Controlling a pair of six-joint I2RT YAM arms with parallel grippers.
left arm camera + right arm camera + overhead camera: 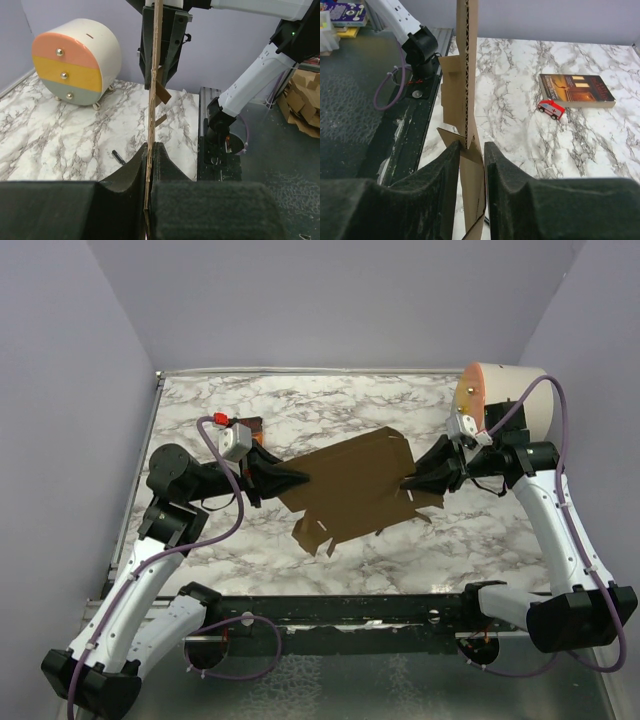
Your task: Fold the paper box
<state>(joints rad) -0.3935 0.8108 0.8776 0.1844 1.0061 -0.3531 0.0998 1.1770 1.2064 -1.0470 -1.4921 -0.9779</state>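
Status: folding not started. The paper box (350,485) is a flat die-cut sheet over the middle of the surface (400,400), with no wall raised and no tab inserted. It does not rest on the surface.

The left gripper (300,477) jaws are clamped on the sheet's left edge. The right gripper (408,482) jaws stand narrow, pinching its right edge.

Remaining, as judged: all creases, walls and closure.

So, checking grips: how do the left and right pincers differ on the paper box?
The left pincer is shut tight on the paper box; the right pincer stands wider around it. The left takes its left end, the right its right. Both have it between their fingers.
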